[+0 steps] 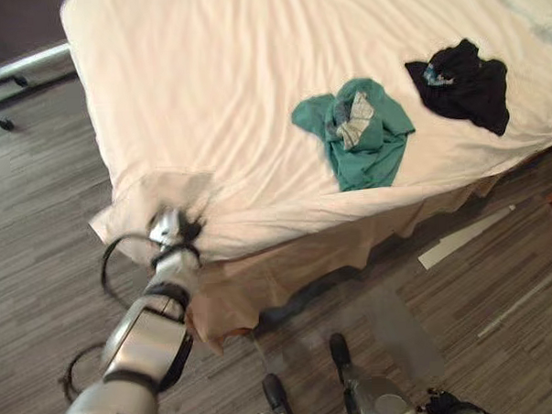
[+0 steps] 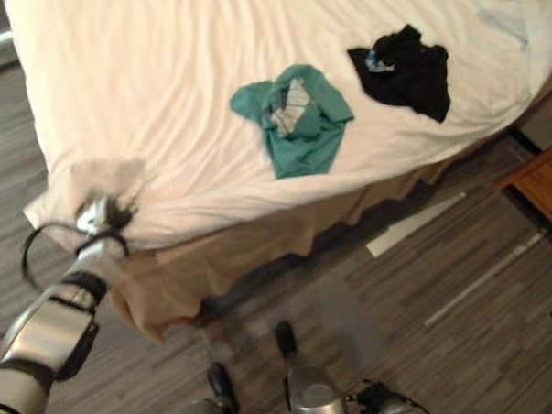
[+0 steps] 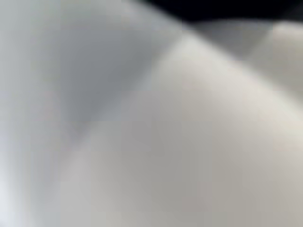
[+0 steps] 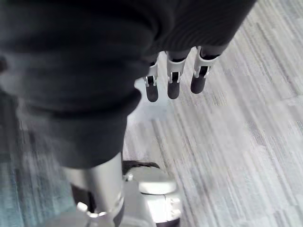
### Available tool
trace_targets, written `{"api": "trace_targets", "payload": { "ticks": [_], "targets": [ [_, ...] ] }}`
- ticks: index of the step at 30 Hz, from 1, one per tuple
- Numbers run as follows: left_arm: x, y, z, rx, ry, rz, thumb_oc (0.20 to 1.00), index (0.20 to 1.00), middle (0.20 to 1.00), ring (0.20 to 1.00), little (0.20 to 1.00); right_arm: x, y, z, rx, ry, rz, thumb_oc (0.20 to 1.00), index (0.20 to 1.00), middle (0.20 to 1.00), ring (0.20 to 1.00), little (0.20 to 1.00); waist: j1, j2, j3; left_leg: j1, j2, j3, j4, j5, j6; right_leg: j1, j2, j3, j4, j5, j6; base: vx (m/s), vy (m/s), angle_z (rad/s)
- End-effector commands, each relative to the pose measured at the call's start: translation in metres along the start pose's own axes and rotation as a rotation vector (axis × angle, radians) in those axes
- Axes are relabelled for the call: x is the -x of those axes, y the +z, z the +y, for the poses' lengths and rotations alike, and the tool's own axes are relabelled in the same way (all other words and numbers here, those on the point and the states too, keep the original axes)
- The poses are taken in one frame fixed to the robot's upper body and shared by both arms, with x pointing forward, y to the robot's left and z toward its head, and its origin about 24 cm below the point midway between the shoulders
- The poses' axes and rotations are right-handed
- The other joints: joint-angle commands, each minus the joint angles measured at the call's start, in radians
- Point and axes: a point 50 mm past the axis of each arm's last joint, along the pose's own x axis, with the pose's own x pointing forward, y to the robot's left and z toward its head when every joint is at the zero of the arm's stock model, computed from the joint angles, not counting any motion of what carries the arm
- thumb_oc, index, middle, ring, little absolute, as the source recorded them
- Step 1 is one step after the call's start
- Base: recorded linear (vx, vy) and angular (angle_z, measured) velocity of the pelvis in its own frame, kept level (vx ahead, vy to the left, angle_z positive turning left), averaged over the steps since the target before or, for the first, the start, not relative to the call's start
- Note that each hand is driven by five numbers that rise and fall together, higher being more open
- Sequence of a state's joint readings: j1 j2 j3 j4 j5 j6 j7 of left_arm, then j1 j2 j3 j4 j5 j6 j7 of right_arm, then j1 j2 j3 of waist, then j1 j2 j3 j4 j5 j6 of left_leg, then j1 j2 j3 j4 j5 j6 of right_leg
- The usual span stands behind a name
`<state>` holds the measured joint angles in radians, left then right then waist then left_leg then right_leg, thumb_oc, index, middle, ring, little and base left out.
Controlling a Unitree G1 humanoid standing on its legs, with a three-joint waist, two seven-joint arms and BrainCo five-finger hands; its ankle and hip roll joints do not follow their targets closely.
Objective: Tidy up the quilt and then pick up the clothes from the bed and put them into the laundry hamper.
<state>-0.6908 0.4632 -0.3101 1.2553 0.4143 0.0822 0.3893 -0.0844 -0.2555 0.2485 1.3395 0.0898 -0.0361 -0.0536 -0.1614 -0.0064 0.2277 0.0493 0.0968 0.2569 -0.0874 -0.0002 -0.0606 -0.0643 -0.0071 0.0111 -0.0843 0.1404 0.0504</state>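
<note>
I've got the left robot hand (image 1: 172, 232) up at the near corner of the bed, right where the white quilt (image 1: 253, 98) folds over the edge. Its fingers are lost in the cloth and blur, and the left wrist view gives me pale fabric pressed close, so I can't tell if it's gripping the quilt or just touching it. The quilt lies fairly flat across the bed w/ soft wrinkles; the corner near the hand looks bunched, so I judge the tidying as under way, not finished.

Clothes step not yet started, as far as I can see: the teal shirt (image 1: 357, 130) and the black garment (image 1: 463, 84) both lie on top of the quilt, near each other but apart, well away from the hand. Can't spot the hamper.

Right robot hand (image 4: 173, 82) hangs low over the wood floor (image 4: 246, 142), fingers relaxed, holding nothing.
</note>
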Motion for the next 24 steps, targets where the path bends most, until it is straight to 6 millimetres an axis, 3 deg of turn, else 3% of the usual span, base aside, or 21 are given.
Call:
{"api": "trace_targets", "payload": {
  "ticks": [1,2,6,7,8,9,10,13,16,17,18,19,20,22,24],
  "targets": [
    [0.009,-0.069,0.001,0.042,-0.014,0.273,0.558,0.558,0.558,0.558,0.558,0.001,-0.012,-0.008,-0.062,-0.055,0.068,1.000,1.000,1.000,1.000,1.000,0.061,-0.022,-0.072,-0.056,-0.056,-0.071,0.000,0.033,0.023,-0.020,-0.065,-0.038,-0.002,0.028,0.034,0.04,0.031,0.22],
    [0.024,-0.090,-0.017,0.168,-0.024,0.310,1.000,1.000,1.000,1.000,1.000,-0.001,0.015,-0.025,-0.132,-0.107,-0.028,1.000,1.000,1.000,1.000,1.000,0.082,-0.025,-0.083,-0.047,-0.057,-0.082,0.000,0.035,0.022,-0.006,-0.068,-0.047,-0.003,0.025,0.035,0.03,0.047,0.15],
    [0.074,-0.145,-0.051,0.318,-0.069,0.429,1.000,1.000,1.000,1.000,1.000,0.012,0.100,-0.050,-0.053,-0.162,-0.365,1.000,1.000,1.000,1.000,1.000,0.122,-0.038,-0.103,-0.024,-0.055,-0.094,0.000,0.029,0.023,0.029,-0.075,-0.064,-0.003,0.016,0.039,0.04,0.051,0.14],
    [0.086,-0.153,-0.060,0.333,-0.098,0.440,1.000,1.000,1.000,1.000,1.000,0.020,0.124,-0.060,-0.018,-0.173,-0.450,1.000,1.000,1.000,1.000,1.000,0.137,-0.040,-0.106,-0.019,-0.056,-0.100,0.000,0.028,0.023,0.037,-0.075,-0.068,-0.003,0.013,0.039,0.04,0.045,0.11],
    [0.095,-0.158,-0.066,0.341,-0.122,0.452,1.000,1.000,1.000,1.000,1.000,0.025,0.136,-0.065,-0.003,-0.176,-0.486,1.000,1.000,1.000,1.000,1.000,0.146,-0.042,-0.112,-0.022,-0.058,-0.105,0.000,0.031,0.024,0.037,-0.077,-0.073,-0.003,0.013,0.038,0.03,0.043,0.18],
    [0.106,-0.162,-0.074,0.351,-0.154,0.464,1.000,1.000,1.000,1.000,1.000,0.037,0.165,-0.072,0.038,-0.176,-0.583,1.000,1.000,1.000,1.000,1.000,0.161,-0.043,-0.113,-0.018,-0.058,-0.111,0.000,0.030,0.026,0.045,-0.078,-0.078,-0.003,0.011,0.038,0.03,0.034,0.20],
    [0.116,-0.169,-0.083,0.350,-0.191,0.487,1.000,1.000,1.000,1.000,1.000,0.049,0.189,-0.074,0.070,-0.168,-0.664,0.231,0.231,0.231,0.231,0.231,0.174,-0.047,-0.117,-0.019,-0.058,-0.116,0.000,0.032,0.026,0.047,-0.081,-0.084,-0.003,0.009,0.037,0.03,0.045,0.26],
    [0.143,-0.175,-0.113,0.383,-0.308,0.580,1.000,1.000,1.000,1.000,1.000,0.104,0.271,-0.063,0.194,-0.146,-0.969,0.200,0.200,0.200,0.200,0.200,0.201,-0.053,-0.114,-0.019,-0.059,-0.129,0.000,0.035,0.029,0.052,-0.082,-0.095,-0.003,0.005,0.034,0.02,0.029,0.25],
    [0.163,-0.172,-0.138,0.314,-0.437,0.602,1.000,1.000,1.000,1.000,1.000,0.166,0.344,-0.034,0.292,-0.104,-1.226,0.200,0.200,0.200,0.200,0.200,0.240,-0.058,-0.097,-0.038,-0.060,-0.153,0.000,0.045,0.032,0.043,-0.083,-0.111,-0.003,0.006,0.029,-0.04,0.010,0.21],
    [0.163,-0.171,-0.138,0.316,-0.436,0.602,1.000,1.000,1.000,1.000,1.000,0.166,0.344,-0.034,0.292,-0.104,-1.228,0.200,0.200,0.200,0.200,0.200,0.238,-0.057,-0.096,-0.037,-0.060,-0.153,0.000,0.045,0.031,0.043,-0.083,-0.112,-0.003,0.006,0.029,-0.16,-0.027,0.32],
    [0.163,-0.164,-0.145,0.300,-0.476,0.598,1.000,1.000,1.000,1.000,1.000,0.217,0.383,-0.010,0.351,-0.053,-1.401,0.200,0.200,0.200,0.200,0.200,0.267,-0.063,-0.064,-0.077,-0.058,-0.174,0.000,0.061,0.031,0.014,-0.082,-0.126,-0.003,0.013,0.026,-0.12,-0.023,0.36],
    [0.163,-0.164,-0.145,0.300,-0.476,0.598,1.000,1.000,1.000,1.000,1.000,0.217,0.383,-0.010,0.351,-0.053,-1.401,0.200,0.200,0.200,0.200,0.200,0.267,-0.063,-0.064,-0.077,-0.058,-0.174,0.000,0.061,0.031,0.014,-0.082,-0.127,-0.003,0.013,0.026,-0.28,-0.073,0.35],
    [0.145,-0.147,-0.141,0.216,-0.486,0.504,1.000,1.000,1.000,1.000,1.000,0.270,0.414,0.024,0.412,0.027,-1.560,0.200,0.200,0.200,0.200,0.200,0.313,-0.063,-0.007,-0.143,-0.057,-0.214,0.000,0.095,0.027,-0.048,-0.078,-0.155,0.021,0.016,0.018,-0.16,-0.051,0.35],
    [0.139,-0.141,-0.141,0.181,-0.495,0.464,1.000,1.000,1.000,1.000,1.000,0.282,0.420,0.033,0.412,0.061,-1.587,0.200,0.200,0.200,0.200,0.200,0.323,-0.060,0.009,-0.167,-0.056,-0.228,0.000,0.106,0.023,-0.068,-0.079,-0.168,0.032,0.013,0.015,-0.13,-0.042,0.52],
    [0.125,-0.121,-0.138,0.104,-0.508,0.351,1.000,1.000,1.000,1.000,1.000,0.293,0.430,0.046,0.424,0.098,-1.588,0.200,0.200,0.200,0.200,0.200,0.353,-0.048,0.033,-0.216,-0.055,-0.258,0.000,0.127,0.014,-0.107,-0.085,-0.203,0.052,0.003,0.013,-0.08,-0.030,0.67]
  ]
}}
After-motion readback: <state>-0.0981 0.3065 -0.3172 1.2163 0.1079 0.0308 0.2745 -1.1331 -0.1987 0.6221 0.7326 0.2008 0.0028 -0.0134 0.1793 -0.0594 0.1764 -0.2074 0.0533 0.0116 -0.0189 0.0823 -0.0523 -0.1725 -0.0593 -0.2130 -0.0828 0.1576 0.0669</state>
